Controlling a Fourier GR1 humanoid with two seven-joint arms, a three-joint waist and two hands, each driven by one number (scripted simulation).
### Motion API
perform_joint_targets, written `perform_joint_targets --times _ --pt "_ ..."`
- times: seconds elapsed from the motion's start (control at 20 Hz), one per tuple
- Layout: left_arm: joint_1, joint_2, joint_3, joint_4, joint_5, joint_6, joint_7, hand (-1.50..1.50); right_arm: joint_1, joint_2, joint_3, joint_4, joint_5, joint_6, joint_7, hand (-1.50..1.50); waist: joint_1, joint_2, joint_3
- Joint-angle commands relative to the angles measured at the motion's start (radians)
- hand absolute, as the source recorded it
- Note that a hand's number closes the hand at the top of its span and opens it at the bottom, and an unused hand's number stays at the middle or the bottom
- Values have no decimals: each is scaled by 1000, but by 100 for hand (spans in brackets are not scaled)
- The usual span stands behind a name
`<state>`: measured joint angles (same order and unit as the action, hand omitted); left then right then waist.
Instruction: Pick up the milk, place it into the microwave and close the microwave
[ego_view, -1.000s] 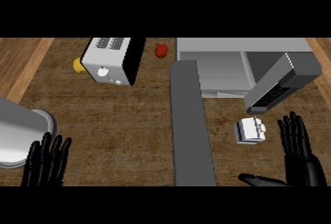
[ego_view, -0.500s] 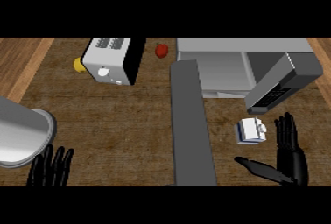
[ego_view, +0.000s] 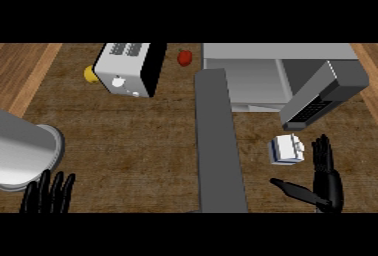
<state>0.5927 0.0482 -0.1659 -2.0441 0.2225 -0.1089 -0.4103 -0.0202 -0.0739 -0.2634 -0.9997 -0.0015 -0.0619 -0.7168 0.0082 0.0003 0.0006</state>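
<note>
The right hand (ego_view: 325, 182) is at the lower right of the head view, fingers straight and pointing up the frame, thumb spread out to the left. It holds nothing. The milk (ego_view: 286, 149) stands on the counter (ego_view: 133, 145) just beside the fingertips, to their left; whether they touch it cannot be told. The microwave (ego_view: 255, 75) lies beyond the milk at the upper right, its cavity open, its door (ego_view: 321, 95) swung out toward the milk's side.

The left hand (ego_view: 49, 194) is at the lower left edge, fingers straight and slightly spread, resting with fingers up. A grey pot (ego_view: 22, 152) sits just above it at the left edge.

A long grey bar (ego_view: 218, 145) runs down the middle of the counter between the two hands. A toaster (ego_view: 133, 67) is at the upper left, with a yellow object (ego_view: 90, 75) touching its left side. A small red object (ego_view: 184, 57) lies between toaster and microwave.
</note>
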Motion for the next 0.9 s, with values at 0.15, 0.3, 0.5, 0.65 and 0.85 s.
perform_joint_targets --times 0.15,0.3,0.5,0.65,0.85 --pt "78 -13 -61 -15 -50 3 -49 -150 -58 -52 -52 215 -30 39 -176 -150 0 -1 0" --pt "47 11 20 100 4 -46 -129 -150 -98 -59 -57 305 -26 28 -230 -150 -1 0 0" --pt "97 34 -5 8 26 -56 -79 -150 -212 -72 -60 484 3 -8 -295 -150 4 1 0" --pt "64 9 -31 10 -17 -22 -78 -150 -239 -80 -63 588 16 -3 -376 -150 6 2 1" --pt "61 43 30 77 33 -74 -116 -150 -282 -91 -65 602 4 23 -388 -150 5 1 1"
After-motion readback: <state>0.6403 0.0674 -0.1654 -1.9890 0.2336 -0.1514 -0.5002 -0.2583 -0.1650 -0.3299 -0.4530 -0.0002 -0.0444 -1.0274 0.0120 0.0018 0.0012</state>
